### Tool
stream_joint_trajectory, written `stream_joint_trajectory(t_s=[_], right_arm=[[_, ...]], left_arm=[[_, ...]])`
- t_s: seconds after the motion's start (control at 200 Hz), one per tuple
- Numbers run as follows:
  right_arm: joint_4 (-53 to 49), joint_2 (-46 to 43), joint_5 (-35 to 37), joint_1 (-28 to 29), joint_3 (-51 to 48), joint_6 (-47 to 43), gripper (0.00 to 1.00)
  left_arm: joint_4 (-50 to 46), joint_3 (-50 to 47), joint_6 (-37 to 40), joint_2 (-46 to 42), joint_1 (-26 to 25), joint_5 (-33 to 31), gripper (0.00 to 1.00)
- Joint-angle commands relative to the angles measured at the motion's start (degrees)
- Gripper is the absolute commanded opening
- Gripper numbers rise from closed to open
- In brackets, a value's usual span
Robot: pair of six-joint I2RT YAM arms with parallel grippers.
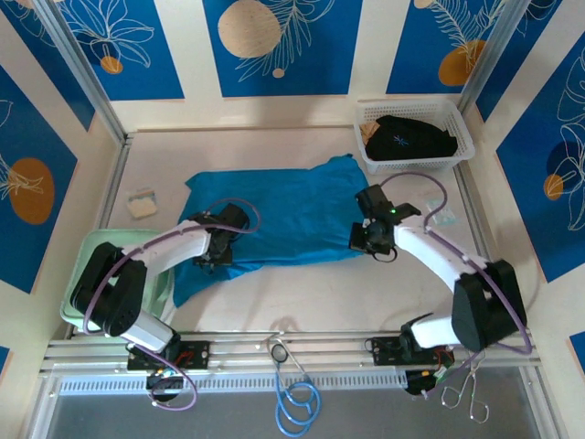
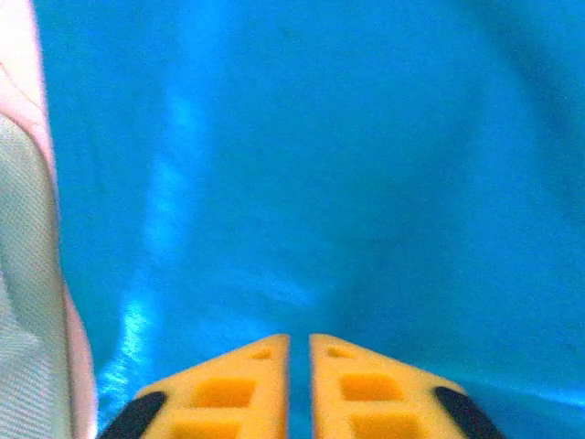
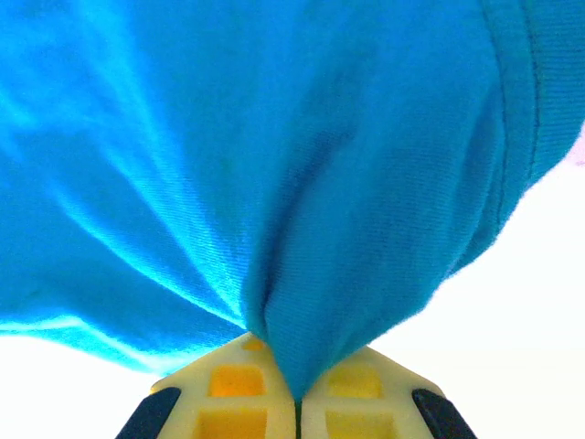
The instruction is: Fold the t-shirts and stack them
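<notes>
While both arms reach over the table (image 1: 302, 297), we note the teal t-shirt (image 1: 292, 212) spread flat across its middle, long side running left to right, with one corner trailing toward the near left. The black t-shirt (image 1: 407, 137) sits bundled in the white mesh basket (image 1: 420, 165) at the far right, close to the teal one's far right corner.

Right gripper (image 1: 365, 241): down on the shirt's near right edge. In the right wrist view its yellow fingers (image 3: 233, 384) are clamped together on a fold of teal cloth, which fans up and out from the pinch; the hem runs along the right.

Left gripper (image 1: 211, 258): down on the shirt's near left part, just beside the pale green bin (image 1: 84, 259). In the left wrist view the fingers (image 2: 228, 389) are drawn together to a thin slit, with teal cloth stretching away ahead of them. No cloth is caught in that slit.

A small pale block (image 1: 142, 203) lies on the table at the far left, apart from the shirt.
</notes>
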Motion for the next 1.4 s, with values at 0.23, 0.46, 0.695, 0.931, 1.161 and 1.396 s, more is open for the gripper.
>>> stream_joint_trajectory(t_s=[0.23, 0.46, 0.695, 0.931, 1.161, 1.396], right_arm=[[-7.4, 5.2, -12.6, -7.8, 14.5, -8.1, 0.0], [-9.3, 23.7, -17.6, -8.8, 36.7, -9.9, 0.0], [-17.6, 50.4, -17.4, -9.0, 69.2, -9.6, 0.0], [-25.0, 69.3, -19.2, -7.9, 97.4, -8.9, 0.52], [-20.9, 56.8, -11.2, -5.7, 82.0, -9.1, 0.6], [-4.9, 37.3, -8.4, -6.1, 47.1, -1.4, 0.51]], left_arm=[[-5.7, 5.5, 3.2, -0.1, 0.6, -3.9, 0.27], [-4.7, 4.3, 4.1, -0.3, 0.4, -2.1, 0.86], [-5.0, 1.2, 2.7, -3.8, -0.8, -1.5, 0.88], [-6.1, 1.6, 2.1, -4.6, -1.7, -1.6, 0.94], [-6.1, 2.3, 1.6, -3.8, -1.9, -2.2, 0.95], [-3.9, 6.2, 2.7, 0.4, -1.9, -2.5, 0.93]])
